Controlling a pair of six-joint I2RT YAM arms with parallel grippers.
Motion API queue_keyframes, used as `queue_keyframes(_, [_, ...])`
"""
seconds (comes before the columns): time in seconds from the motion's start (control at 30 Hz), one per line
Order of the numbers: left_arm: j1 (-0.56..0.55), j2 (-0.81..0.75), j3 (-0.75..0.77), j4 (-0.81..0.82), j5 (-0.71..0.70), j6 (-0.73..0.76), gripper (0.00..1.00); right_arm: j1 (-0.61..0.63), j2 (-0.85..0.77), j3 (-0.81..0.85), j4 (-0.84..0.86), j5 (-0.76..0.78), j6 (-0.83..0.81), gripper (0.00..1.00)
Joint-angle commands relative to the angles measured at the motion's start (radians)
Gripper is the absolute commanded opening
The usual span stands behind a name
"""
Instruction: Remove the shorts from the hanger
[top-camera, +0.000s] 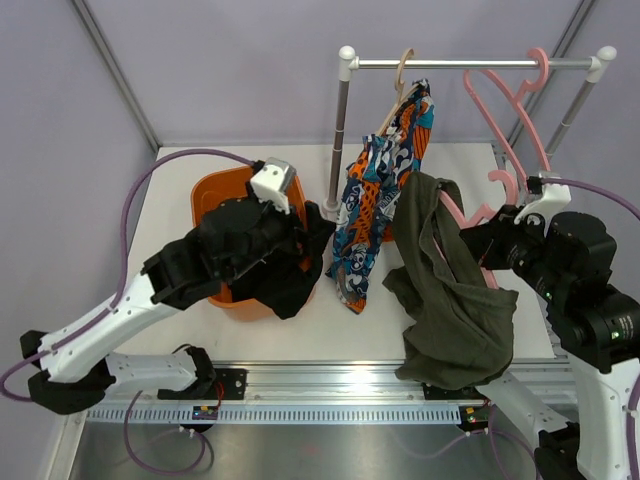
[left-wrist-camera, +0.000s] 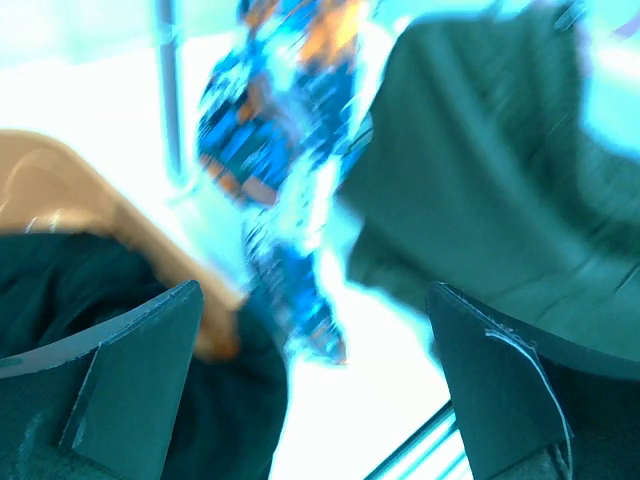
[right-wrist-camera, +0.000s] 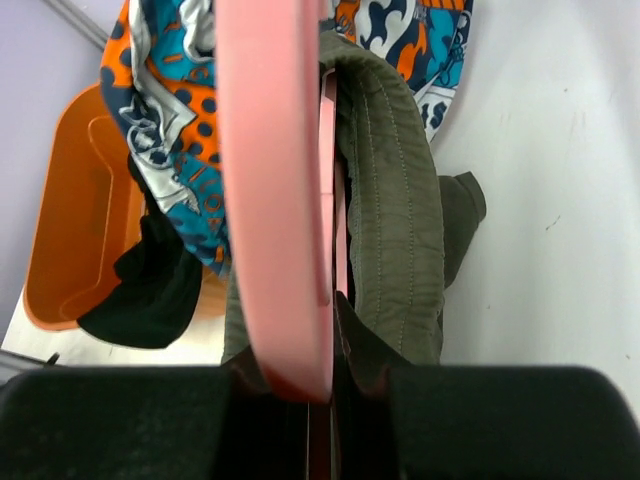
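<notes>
The olive green shorts (top-camera: 450, 310) hang over a pink hanger (top-camera: 458, 212) that my right gripper (top-camera: 490, 240) holds off the rail. In the right wrist view the gripper (right-wrist-camera: 320, 385) is shut on the pink hanger (right-wrist-camera: 275, 180), with the green cloth (right-wrist-camera: 390, 200) draped beside it. The patterned shorts (top-camera: 375, 210) hang from a wooden hanger (top-camera: 400, 85) on the rail. The black shorts (top-camera: 295, 275) lie over the rim of the orange basket (top-camera: 215, 190). My left gripper (top-camera: 305, 235) is above them, open and empty (left-wrist-camera: 312, 300).
A white clothes rack (top-camera: 345, 120) stands at the back of the table. An empty pink hanger hangs at the right end of its rail. The orange basket rim also shows in the left wrist view (left-wrist-camera: 80, 190). Grey walls close off the back.
</notes>
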Motion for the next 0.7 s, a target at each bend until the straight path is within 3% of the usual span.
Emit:
queue_keyframes(0.0, [-0.120, 0.120, 0.153, 0.107, -0.126, 0.029, 0.99, 0.006, -0.025, 0.005, -0.001, -0.051, 0.010, 0.00])
queue_keyframes(0.13, [-0.194, 0.302, 0.296, 0.185, -0.168, 0.065, 0.99, 0.005, -0.038, 0.011, -0.039, -0.077, 0.007, 0.00])
queue_keyframes(0.4, [-0.255, 0.583, 0.533, 0.190, -0.202, 0.072, 0.99, 0.005, -0.029, 0.034, -0.062, -0.069, 0.007, 0.00])
queue_keyframes(0.67, [-0.257, 0.683, 0.554, 0.202, -0.145, 0.056, 0.98, 0.005, -0.015, 0.031, -0.045, -0.074, 0.006, 0.00])
